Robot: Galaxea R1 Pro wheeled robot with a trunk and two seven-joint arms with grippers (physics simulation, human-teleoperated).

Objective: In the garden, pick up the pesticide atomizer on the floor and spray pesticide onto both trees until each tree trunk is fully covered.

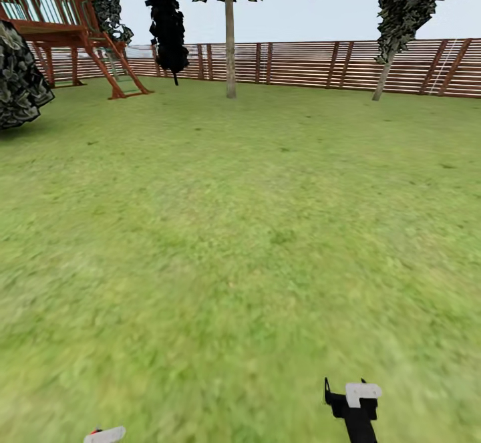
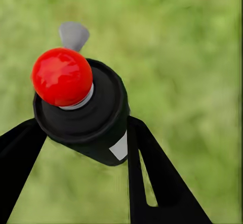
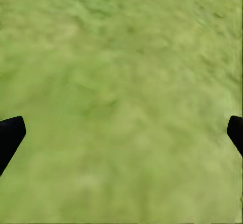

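In the left wrist view, my left gripper [image 2: 83, 135] is shut on the pesticide atomizer [image 2: 81, 117], a dark bottle with a red knob, a grey nozzle and a small white label. A bit of its red knob shows at the bottom left of the head view. My right gripper [image 1: 354, 399] hangs low over the lawn; its fingertips [image 3: 10, 135] stand wide apart with only grass between them. A tree with a bare straight trunk [image 1: 230, 49] stands far ahead by the fence. A second tree with a leaning trunk [image 1: 383, 79] stands at the far right.
The green lawn [image 1: 240, 229] stretches ahead to a brown slat fence [image 1: 300, 62]. A wooden playhouse [image 1: 60, 22] stands far left, with a dark bush [image 1: 17, 75] before it. A narrow black cypress-like tree [image 1: 167, 29] rises beside the playhouse.
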